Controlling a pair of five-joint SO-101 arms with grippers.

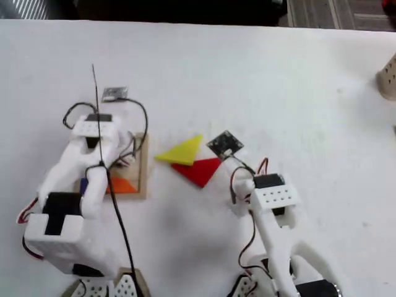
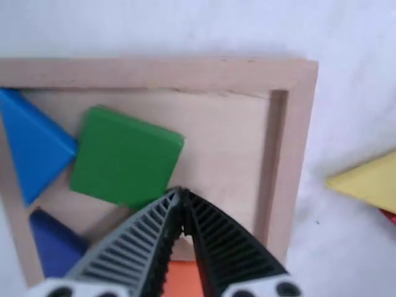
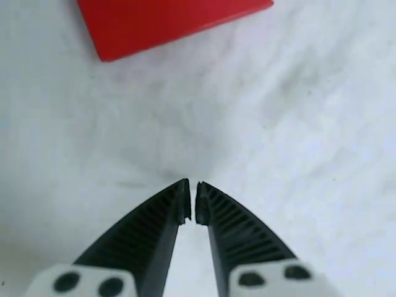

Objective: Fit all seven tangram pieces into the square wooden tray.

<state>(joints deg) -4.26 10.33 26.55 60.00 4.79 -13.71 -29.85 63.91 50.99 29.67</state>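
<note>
While my left gripper (image 2: 180, 199) hangs pinched shut and empty over the tray (image 2: 296, 124), its tips sit right by a corner of the green square (image 2: 124, 162). Also in there: a light blue triangle (image 2: 34, 148), a dark blue piece (image 2: 52, 244) and an orange piece (image 2: 185, 279). The yellow triangle (image 1: 182, 150) and red triangle (image 1: 201, 171) lie touching on the table (image 1: 278, 74) near the tray. My right gripper (image 3: 192, 201) is over bare table near the red one, nearly closed, holding nothing.

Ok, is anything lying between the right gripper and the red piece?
Nothing visible. Bare white table separates the right gripper from the red piece; the yellow piece lies beyond the red one.
</note>
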